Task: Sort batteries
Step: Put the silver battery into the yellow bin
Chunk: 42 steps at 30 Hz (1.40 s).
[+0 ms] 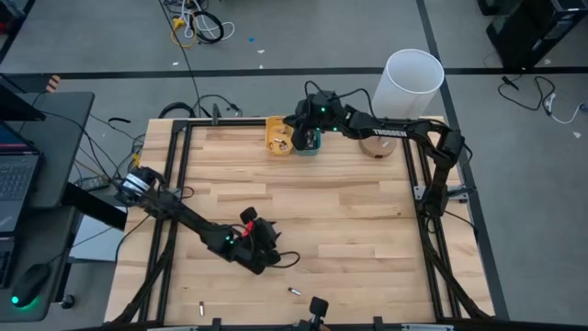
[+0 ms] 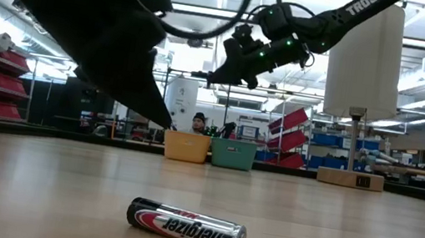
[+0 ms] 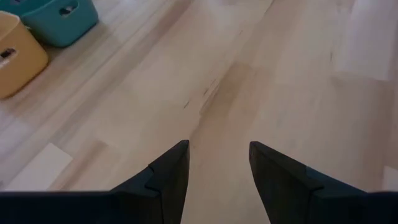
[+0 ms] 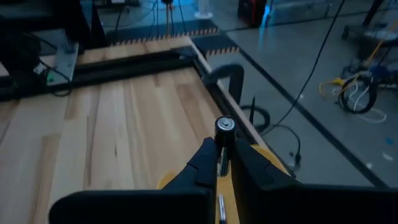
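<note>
The left tool [image 1: 272, 241] hangs open and empty low over the tabletop [image 1: 349, 211], so it could nudge the loose battery [image 1: 295, 291] nearby; the right tool [image 4: 222, 157], clamped on a battery [image 4: 224, 126] above the yellow tray [image 1: 277, 135], might drop it off the edge or into the teal tray [image 1: 309, 142]

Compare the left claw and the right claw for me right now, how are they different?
The left claw is open and empty; the right claw is shut on a battery. The left claw sits low over bare wood at the near side; the right claw hangs above the yellow tray at the far edge. Both are dark, two-fingered.
</note>
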Each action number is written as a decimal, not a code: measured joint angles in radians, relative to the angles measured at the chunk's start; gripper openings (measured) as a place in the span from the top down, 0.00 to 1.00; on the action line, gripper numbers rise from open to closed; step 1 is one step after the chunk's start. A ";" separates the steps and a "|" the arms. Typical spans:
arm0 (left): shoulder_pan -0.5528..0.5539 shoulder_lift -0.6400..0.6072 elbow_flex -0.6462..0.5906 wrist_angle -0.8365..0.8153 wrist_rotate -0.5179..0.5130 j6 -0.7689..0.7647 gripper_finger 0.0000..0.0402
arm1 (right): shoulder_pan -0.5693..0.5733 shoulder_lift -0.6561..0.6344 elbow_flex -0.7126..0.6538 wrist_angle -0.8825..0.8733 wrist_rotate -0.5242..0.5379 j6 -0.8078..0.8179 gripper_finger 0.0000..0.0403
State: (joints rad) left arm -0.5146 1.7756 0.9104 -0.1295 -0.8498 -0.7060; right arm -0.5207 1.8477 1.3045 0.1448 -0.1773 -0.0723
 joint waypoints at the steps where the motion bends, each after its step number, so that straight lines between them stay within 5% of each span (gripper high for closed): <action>1: 0.011 0.000 0.000 0.004 0.012 0.005 0.54 | -0.001 0.000 0.000 0.013 0.000 0.000 0.93; 10: 0.043 0.000 0.000 0.046 0.199 0.127 0.54 | -0.009 0.100 0.041 0.040 -0.065 -0.024 0.92; 17: 0.039 0.000 0.000 0.049 0.300 0.153 0.54 | -0.039 0.278 0.281 -0.206 -0.078 -0.032 0.89; 23: 0.030 0.000 0.000 0.060 0.351 0.197 0.54 | -0.047 0.327 0.375 -0.343 -0.083 -0.034 0.77; 30: 0.028 0.000 0.000 0.087 0.418 0.205 0.54 | -0.058 0.236 0.377 -0.407 -0.131 -0.084 0.61; 35: 0.021 0.000 0.000 0.141 0.436 0.238 0.54 | -0.037 0.095 0.327 -0.472 -0.232 -0.035 0.61; 42: -0.023 0.000 0.000 0.236 0.357 0.315 0.54 | 0.053 -0.165 0.107 -0.429 -0.176 -0.081 0.64</action>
State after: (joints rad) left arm -0.5373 1.7760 0.9104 0.1062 -0.4930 -0.3912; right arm -0.4677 1.6831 1.4115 -0.2840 -0.3528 -0.1529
